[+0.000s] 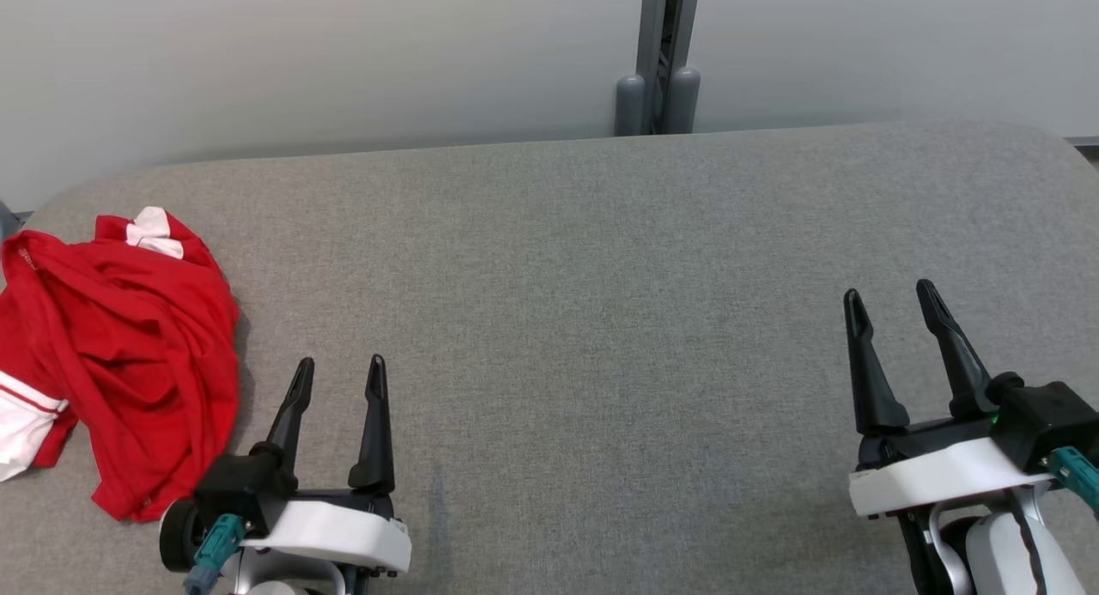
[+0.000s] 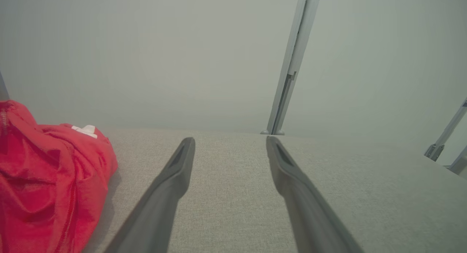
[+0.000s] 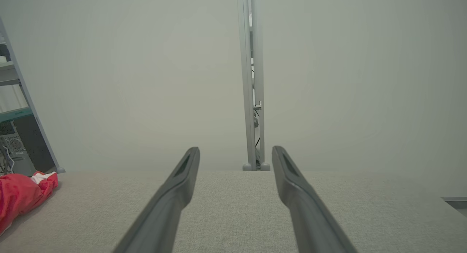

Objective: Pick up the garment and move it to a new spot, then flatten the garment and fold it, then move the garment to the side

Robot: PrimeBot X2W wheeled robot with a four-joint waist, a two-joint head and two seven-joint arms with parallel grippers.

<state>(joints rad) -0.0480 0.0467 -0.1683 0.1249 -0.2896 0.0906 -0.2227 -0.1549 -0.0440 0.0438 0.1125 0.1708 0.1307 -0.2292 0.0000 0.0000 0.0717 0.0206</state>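
In the head view, a red garment point(image 1: 120, 363) with white trim lies crumpled at the left edge of the grey table point(image 1: 601, 320). It is just beside the left gripper point(image 1: 340, 361), whose fingers stand spread and empty. The right gripper point(image 1: 889, 289), well apart at the lower right, is likewise spread with nothing in it.

The left wrist view has the garment point(image 2: 47, 180) heaped to the left of its fingers. It looks soft, light and limp, and a raised fold near the top seems the best hold.

The right wrist view has the garment point(image 3: 20, 194) far off at the left.
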